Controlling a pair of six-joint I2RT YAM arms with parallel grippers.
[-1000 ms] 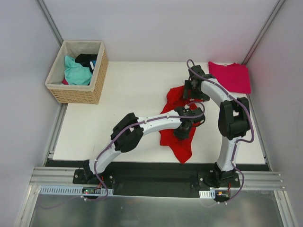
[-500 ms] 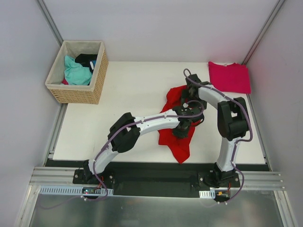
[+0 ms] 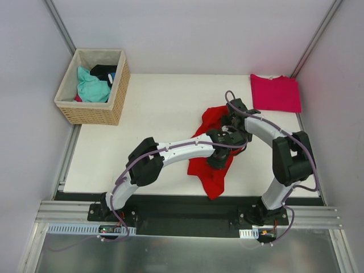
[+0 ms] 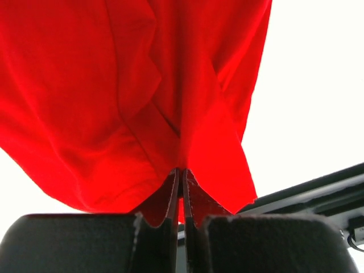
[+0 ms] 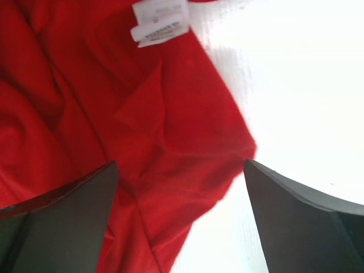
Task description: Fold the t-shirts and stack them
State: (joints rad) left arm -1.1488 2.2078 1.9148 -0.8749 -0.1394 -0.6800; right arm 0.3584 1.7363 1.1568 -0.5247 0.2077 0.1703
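A crumpled red t-shirt point(image 3: 211, 170) lies in the middle right of the table, and it fills the left wrist view point(image 4: 114, 102). My left gripper point(image 3: 219, 156) is shut on a fold of this shirt point(image 4: 181, 173). The right gripper point(image 3: 233, 122) hovers open over the shirt's far part, its fingers point(image 5: 68, 210) spread wide with red cloth point(image 5: 142, 170) under them and nothing held. A white neck label point(image 5: 160, 25) shows at the top of the right wrist view. A folded magenta-pink t-shirt point(image 3: 276, 92) lies flat at the far right corner.
A woven wicker basket point(image 3: 94, 111) at the far left holds teal and dark clothes. The white table point(image 3: 148, 114) ends in a dark front rail point(image 4: 318, 193) close to the red shirt's lower tip. Grey walls stand on three sides.
The right gripper has come nearer and lower over the red shirt, its arm swinging out to the right. The left gripper has drawn the held shirt slightly toward the front left.
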